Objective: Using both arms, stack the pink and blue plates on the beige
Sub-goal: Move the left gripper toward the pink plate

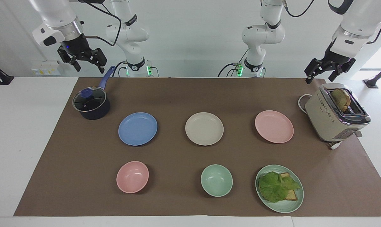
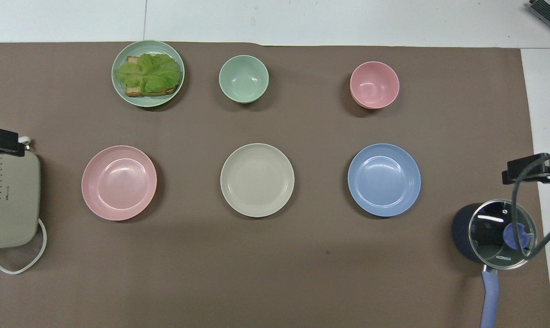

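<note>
Facing view: the right gripper [image 1: 84, 60] was held spread and empty above the saucepan [image 1: 91, 104], the left gripper [image 1: 329, 70] likewise above the toaster [image 1: 335, 113]. No plates were stacked yet: the blue plate [image 1: 137, 128] and pink plate [image 1: 274, 126] lay apart on either side of the bare beige plate [image 1: 204, 128].

Both arms raised, waiting, wrists angled down. Left gripper [image 1: 330, 70] up at its own end of the tabletop, jaws wide apart. Right gripper [image 1: 84, 61] likewise high at its end, jaws spread, holding nothing.
</note>
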Tool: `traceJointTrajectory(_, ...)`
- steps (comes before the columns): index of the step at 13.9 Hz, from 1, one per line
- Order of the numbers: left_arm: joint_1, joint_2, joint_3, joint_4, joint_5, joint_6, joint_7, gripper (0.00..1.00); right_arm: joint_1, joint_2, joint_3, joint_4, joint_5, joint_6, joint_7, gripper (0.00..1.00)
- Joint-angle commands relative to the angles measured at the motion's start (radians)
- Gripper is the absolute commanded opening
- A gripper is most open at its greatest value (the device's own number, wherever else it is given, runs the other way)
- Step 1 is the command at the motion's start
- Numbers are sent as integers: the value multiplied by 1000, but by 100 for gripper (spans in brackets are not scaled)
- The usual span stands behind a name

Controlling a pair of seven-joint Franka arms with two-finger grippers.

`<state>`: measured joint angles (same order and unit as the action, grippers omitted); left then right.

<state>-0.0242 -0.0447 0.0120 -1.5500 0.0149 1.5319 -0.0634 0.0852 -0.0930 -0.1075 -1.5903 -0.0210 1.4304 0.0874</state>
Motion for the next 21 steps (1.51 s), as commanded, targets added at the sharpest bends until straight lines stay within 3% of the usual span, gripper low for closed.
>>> traceJointTrajectory(1,-3,-14,2,-2,-12,-7,4,100,-9,1,-1,-4,21,12,-28,100)
traceJointTrajectory(7,27,-23,8,-73,-24,13,-1,100,-9,1,-1,-3,21,12,-28,100)
traceJointTrajectory(13,64,-17,8,-347,-44,302,2,100,-9,1,-1,-3,21,12,-28,100)
traceJointTrajectory(16,95,23,8,-442,-52,427,51,100,-9,1,-1,-2,21,12,-28,100)
traceJointTrajectory(21,98,138,8,-487,-52,513,57,100,-9,1,-1,-3,19,12,-28,100)
